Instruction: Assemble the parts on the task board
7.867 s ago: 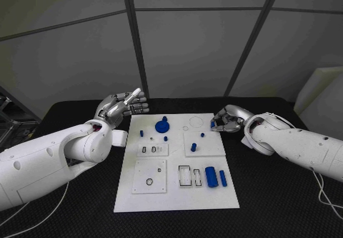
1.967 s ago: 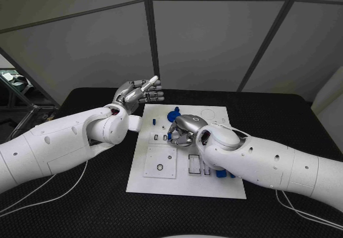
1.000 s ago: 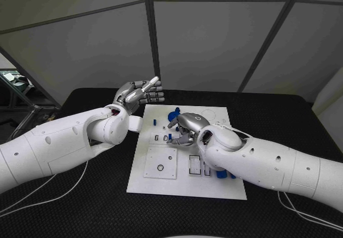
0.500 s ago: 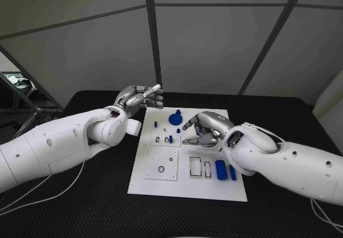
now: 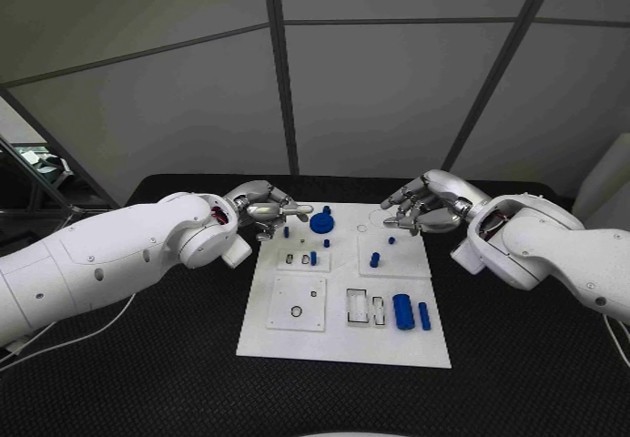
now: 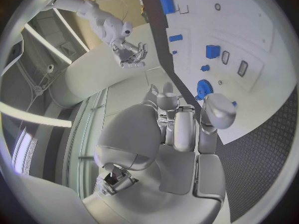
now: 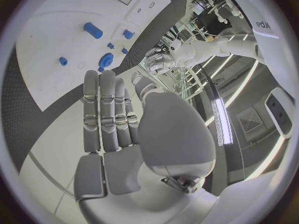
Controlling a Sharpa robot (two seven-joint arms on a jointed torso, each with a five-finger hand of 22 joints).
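The task board (image 5: pixel 344 314) lies flat at the middle of the black table (image 5: pixel 525 355). The parts (image 5: pixel 403 310) rest on it, well apart from both hands. The left robot hand (image 5: pixel 263 210) hovers at the board's far left corner, just beside the blue gear part (image 5: pixel 321 218), fingers curled in, holding nothing. The right robot hand (image 5: pixel 422 206) hangs over the board's far right corner, fingers apart, released and empty.

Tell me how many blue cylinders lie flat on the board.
2: a thick cylinder and a thin cylinder beside it, at the task board's near right corner.
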